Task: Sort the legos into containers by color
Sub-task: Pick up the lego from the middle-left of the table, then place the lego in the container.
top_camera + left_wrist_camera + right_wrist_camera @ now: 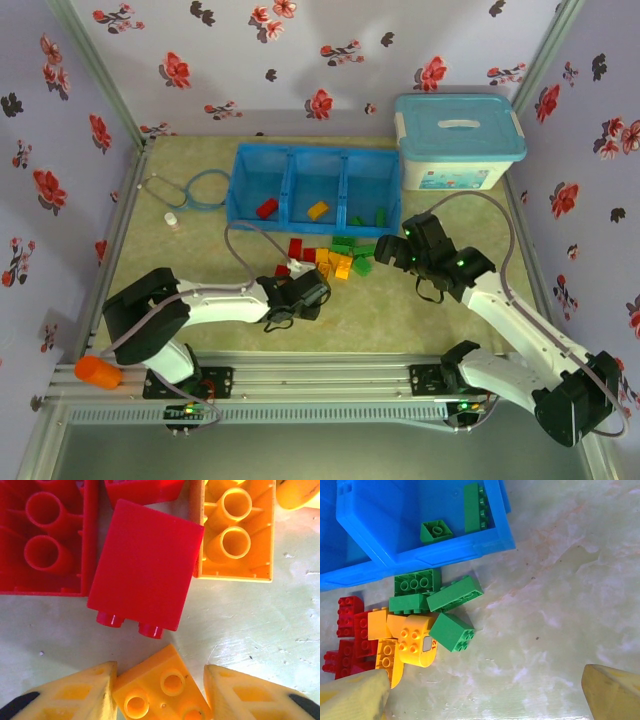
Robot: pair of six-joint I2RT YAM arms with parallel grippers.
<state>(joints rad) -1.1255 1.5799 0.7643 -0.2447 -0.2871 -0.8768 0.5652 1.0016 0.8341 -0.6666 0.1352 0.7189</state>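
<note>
Jaws of the left gripper stand narrow around one orange-yellow brick with its studs showing. One finger touches the brick's side and the other sits just beside it; whether they truly pinch it I cannot tell. Straight ahead of these jaws a red brick lies on its side, its studs pointing back toward them. Flanking it are two upturned bricks with their hollow undersides showing: a hollow red brick ahead to one side, close against it, and a hollow orange brick ahead to the other. Jaws of the right gripper stand wide apart with bare table between them. Ahead of them, off toward one finger, lies the loose pile of legos, with green pieces nearest the blue tray and yellow and red ones farther out to that side. The tray lies beyond the pile, and its compartment nearest these jaws holds two green bricks. Seen from above, the middle compartment holds a yellow brick and the far one a red piece.
</note>
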